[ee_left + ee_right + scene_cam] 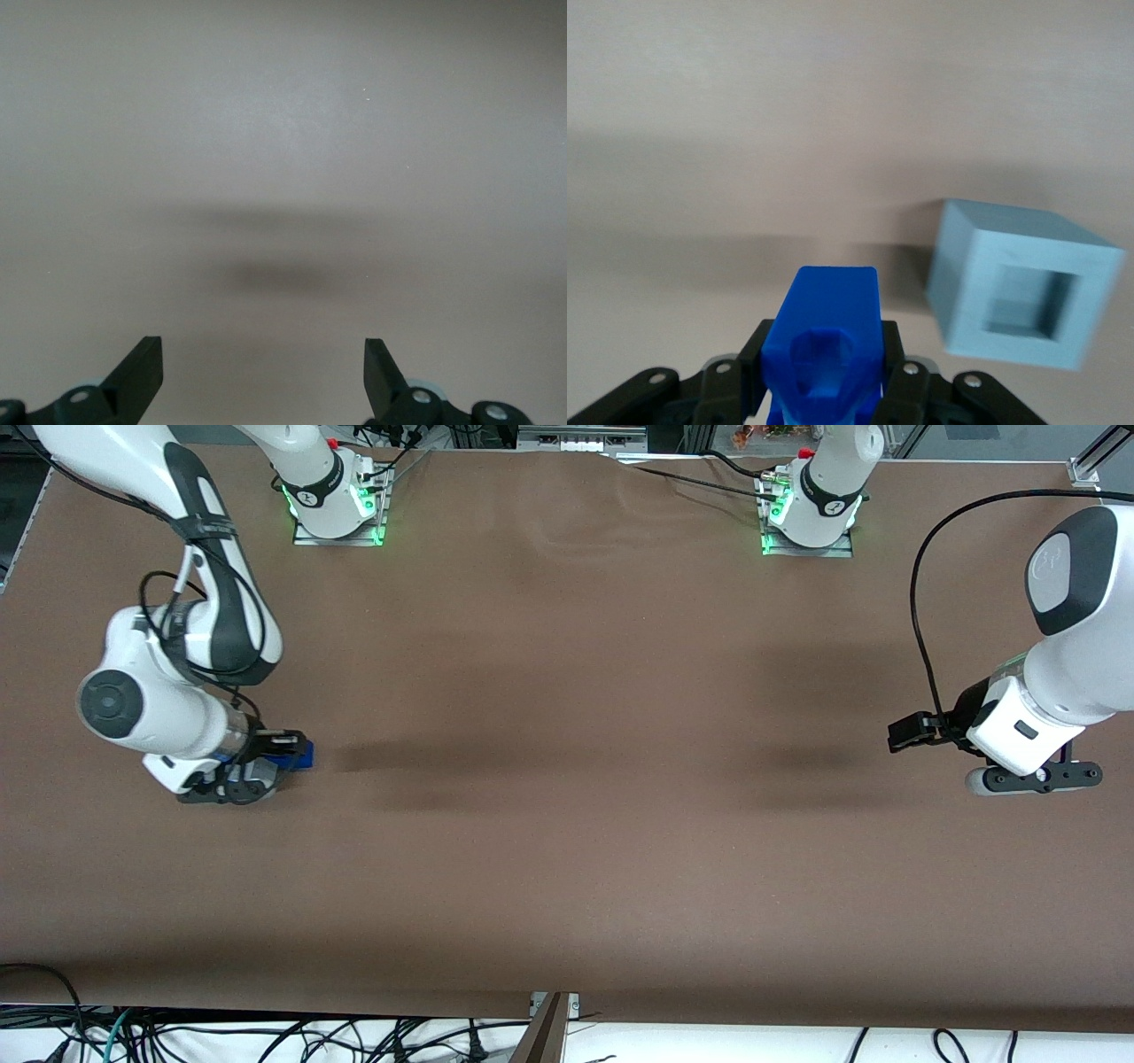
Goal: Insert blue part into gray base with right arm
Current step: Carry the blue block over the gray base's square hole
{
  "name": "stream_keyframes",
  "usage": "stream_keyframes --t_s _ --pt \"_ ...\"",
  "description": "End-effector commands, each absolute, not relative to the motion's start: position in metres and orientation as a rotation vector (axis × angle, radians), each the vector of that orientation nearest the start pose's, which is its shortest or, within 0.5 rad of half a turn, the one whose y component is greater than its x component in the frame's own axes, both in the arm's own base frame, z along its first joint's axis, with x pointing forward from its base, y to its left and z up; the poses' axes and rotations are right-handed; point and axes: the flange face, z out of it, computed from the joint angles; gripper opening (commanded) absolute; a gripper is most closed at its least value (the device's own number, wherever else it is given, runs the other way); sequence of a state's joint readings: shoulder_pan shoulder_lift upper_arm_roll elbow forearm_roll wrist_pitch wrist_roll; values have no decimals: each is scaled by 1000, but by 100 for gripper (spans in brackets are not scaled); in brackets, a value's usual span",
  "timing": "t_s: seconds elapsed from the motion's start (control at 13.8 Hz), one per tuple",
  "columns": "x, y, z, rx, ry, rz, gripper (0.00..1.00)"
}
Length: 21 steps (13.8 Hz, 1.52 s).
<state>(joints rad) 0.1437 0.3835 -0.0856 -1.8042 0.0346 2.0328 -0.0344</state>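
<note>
My right gripper (282,751) is well above the brown table at the working arm's end, shut on the blue part (304,755). In the right wrist view the blue part (826,312) sits clamped between the black fingers (749,367), its hollowed end toward the camera, and the gripper (824,359) holds it well above the table. The gray base (1023,285), a light-gray cube, lies on the table below the blue part and apart from it; its square recess (1032,305) faces the wrist camera. The base shows partly behind the gripper in the front view.
The brown table cover (567,717) spreads wide toward the parked arm's end. Two arm bases with green lights (335,496) (811,509) stand at the table edge farthest from the front camera. Loose cables (266,1036) hang below the nearest edge.
</note>
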Motion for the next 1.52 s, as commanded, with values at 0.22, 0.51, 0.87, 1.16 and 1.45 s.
stream_keyframes --t_s 0.22,0.51,0.87,1.16,1.45 --pt "628 -6 345 -3133 -154 258 17" --pt "628 -22 343 -3140 -129 265 17" --pt "627 -53 331 -3115 -83 275 17" --pt "628 -70 319 -3111 -80 296 17" --pt "629 -70 312 -3111 -82 305 17"
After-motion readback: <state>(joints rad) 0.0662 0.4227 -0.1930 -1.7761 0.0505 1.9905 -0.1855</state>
